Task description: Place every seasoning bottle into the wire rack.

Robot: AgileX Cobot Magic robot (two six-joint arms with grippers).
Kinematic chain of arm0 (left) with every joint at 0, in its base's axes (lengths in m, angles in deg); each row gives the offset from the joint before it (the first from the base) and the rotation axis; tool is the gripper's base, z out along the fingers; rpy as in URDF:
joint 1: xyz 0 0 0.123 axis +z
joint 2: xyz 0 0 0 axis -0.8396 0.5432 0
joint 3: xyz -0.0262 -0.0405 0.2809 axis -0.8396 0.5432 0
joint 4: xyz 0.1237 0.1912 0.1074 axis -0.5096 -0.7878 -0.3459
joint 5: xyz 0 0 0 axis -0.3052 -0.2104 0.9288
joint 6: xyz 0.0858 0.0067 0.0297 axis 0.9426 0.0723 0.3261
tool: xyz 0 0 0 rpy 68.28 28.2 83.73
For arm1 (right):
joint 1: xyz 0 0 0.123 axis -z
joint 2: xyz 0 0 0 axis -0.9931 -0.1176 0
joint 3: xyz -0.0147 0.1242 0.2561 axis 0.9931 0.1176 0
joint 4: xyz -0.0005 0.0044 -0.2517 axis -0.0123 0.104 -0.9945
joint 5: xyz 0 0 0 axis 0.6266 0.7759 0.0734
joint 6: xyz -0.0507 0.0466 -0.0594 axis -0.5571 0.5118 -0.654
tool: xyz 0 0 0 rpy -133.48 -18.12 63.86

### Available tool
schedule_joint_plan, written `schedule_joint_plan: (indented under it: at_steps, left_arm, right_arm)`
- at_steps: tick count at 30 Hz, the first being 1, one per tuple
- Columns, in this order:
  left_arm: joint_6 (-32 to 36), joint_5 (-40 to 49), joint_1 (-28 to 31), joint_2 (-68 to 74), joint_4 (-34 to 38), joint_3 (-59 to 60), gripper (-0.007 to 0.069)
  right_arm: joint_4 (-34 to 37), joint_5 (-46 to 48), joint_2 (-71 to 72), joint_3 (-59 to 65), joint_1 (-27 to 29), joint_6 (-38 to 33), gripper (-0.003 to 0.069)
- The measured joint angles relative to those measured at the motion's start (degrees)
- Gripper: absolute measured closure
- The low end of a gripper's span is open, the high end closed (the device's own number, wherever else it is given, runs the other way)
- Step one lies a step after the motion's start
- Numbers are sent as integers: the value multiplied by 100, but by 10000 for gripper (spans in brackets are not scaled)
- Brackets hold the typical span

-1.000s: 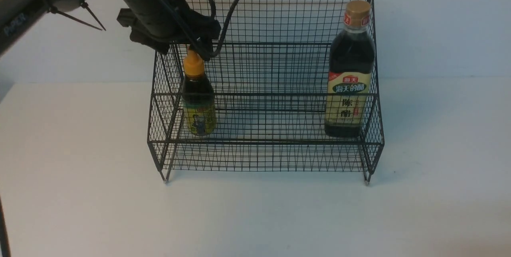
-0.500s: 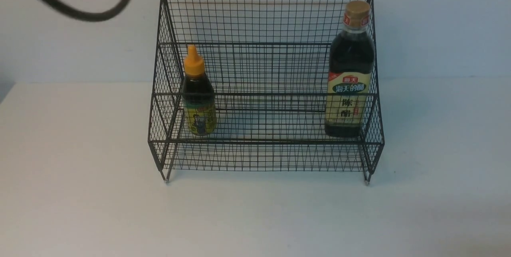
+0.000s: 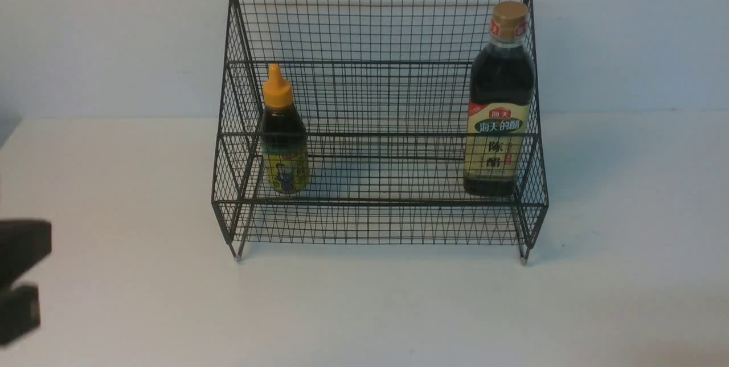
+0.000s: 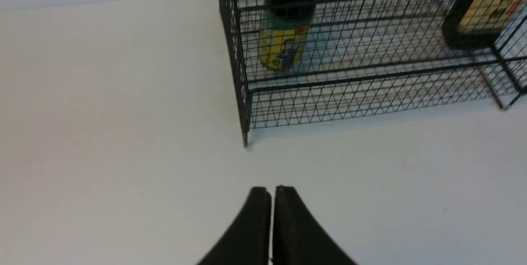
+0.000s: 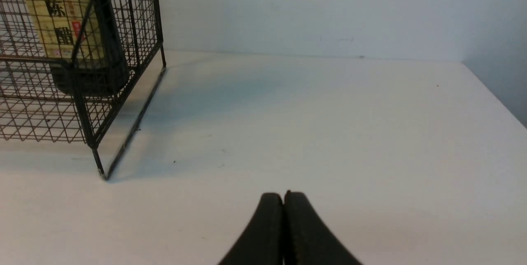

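Note:
The black wire rack (image 3: 376, 25) stands mid-table against the wall. On its lower shelf at the left stands upright the short seasoning bottle (image 3: 283, 145) with an orange pointed cap and yellow label. At the right end stands the tall seasoning bottle (image 3: 500, 105) with a tan cap. My left gripper (image 4: 271, 189) is shut and empty over bare table, in front of the rack's left foot (image 4: 245, 143). A dark part of the left arm (image 3: 23, 253) shows at the front view's left edge. My right gripper (image 5: 283, 194) is shut and empty, to the right of the rack (image 5: 82, 92).
The white table (image 3: 364, 310) runs in front of and beside the rack, with a pale wall (image 3: 626, 31) right behind. The table's right edge (image 5: 494, 96) shows in the right wrist view.
My left arm has left the short bottle's cap, swung up out of the picture and come down at the table's front left. Its jaws have closed. Both bottles stand unmoved.

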Motion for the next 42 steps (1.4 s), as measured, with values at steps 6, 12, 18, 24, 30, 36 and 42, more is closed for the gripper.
schedule_joint_plan:
  at_steps: [6, 12, 18, 24, 30, 36, 42]
  left_arm:
    - [-84, -1556, 0, -1523, 26, 2071, 629]
    - [-98, -2643, 0, -1867, 38, 2653, 629]
    - [-92, -2624, 0, -1874, 38, 2712, 629]
    - [-56, -2396, 0, -1874, 8, 2712, 629]
    - [-49, -2183, 193, -2194, -228, 2891, 629]
    - [-43, -2177, 1273, -2738, -362, 3326, 629]
    - [-43, -2116, 2008, -2893, -366, 3724, 629]
  right_arm:
    - [0, 0, 0, 0, 0, 0, 673]
    - [0, 0, 0, 0, 0, -40, 673]
    - [0, 0, 0, 0, 0, -40, 673]
    - [0, 0, 0, 0, 0, -40, 673]
    - [0, 0, 0, 0, 0, -40, 673]
    - [0, 0, 0, 0, 0, -40, 673]
    - [0, 0, 0, 0, 0, -40, 673]
